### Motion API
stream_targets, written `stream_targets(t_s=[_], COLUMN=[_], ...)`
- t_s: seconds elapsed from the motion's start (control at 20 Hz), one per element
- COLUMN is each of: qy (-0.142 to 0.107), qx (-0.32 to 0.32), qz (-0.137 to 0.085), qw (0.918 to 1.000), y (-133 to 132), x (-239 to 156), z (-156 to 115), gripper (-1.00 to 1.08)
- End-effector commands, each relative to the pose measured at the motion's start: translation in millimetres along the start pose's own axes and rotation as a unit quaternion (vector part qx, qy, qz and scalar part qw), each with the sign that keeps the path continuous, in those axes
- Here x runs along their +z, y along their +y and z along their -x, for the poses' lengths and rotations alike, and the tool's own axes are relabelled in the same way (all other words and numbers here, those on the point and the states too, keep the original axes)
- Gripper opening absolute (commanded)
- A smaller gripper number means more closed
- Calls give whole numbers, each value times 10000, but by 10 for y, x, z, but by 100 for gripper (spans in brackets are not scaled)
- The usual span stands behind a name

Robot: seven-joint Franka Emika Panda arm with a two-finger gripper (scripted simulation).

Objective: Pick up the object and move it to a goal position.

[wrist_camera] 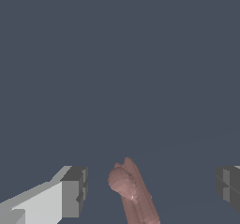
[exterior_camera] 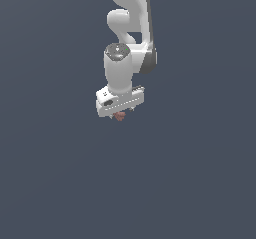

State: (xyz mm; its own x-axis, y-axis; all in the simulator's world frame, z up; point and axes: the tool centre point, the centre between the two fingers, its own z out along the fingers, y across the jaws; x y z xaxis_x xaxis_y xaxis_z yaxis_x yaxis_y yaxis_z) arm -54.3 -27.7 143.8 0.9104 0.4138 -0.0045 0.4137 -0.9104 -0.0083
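My gripper spread wide; reddish-pink object sits between my fingers, touching neither.

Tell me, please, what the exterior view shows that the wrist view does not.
Only the exterior view shows the white arm and the whole gripper from outside. Only the wrist view shows the open gap: both fingertips stand apart from the reddish-pink piece. Both views show that piece between the fingers, over a plain grey surface.
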Motion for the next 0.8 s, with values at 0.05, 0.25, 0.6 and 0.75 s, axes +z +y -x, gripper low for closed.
stream_targets(t_s=[0.05,0.25,0.6,0.75], qy=[4,8,11,11], qx=[-415,-879,-1680,-1970], qz=[6,14,28,33], qw=[9991,9961,9858,9804], y=[6,9,5,0], x=[40,84,158,184], z=[114,245,474,558], gripper=[100,100,100,100])
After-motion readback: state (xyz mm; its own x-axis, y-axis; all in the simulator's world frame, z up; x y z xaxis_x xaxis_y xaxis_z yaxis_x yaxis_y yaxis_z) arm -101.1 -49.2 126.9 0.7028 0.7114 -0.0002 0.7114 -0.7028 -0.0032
